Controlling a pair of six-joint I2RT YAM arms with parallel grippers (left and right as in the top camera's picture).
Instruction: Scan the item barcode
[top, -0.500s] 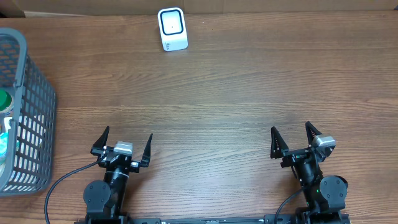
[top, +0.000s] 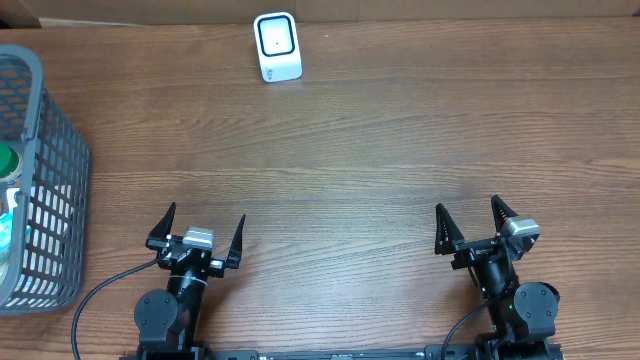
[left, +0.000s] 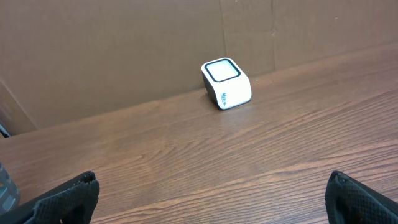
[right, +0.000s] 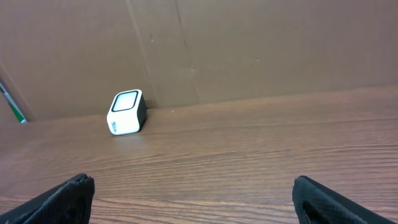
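A small white barcode scanner with a dark-framed window stands at the table's far edge, also visible as the scanner in the left wrist view and the scanner in the right wrist view. Items lie inside the grey basket at the left; only a green cap and some white and teal packaging show. My left gripper rests open near the front edge, nothing between its fingers. At the front right my right gripper is open and empty too. Both are far from the scanner.
A brown cardboard wall runs along the back of the wooden table. The basket's wall rises at the left edge, close to the left arm's side. Cables trail from both arm bases at the front.
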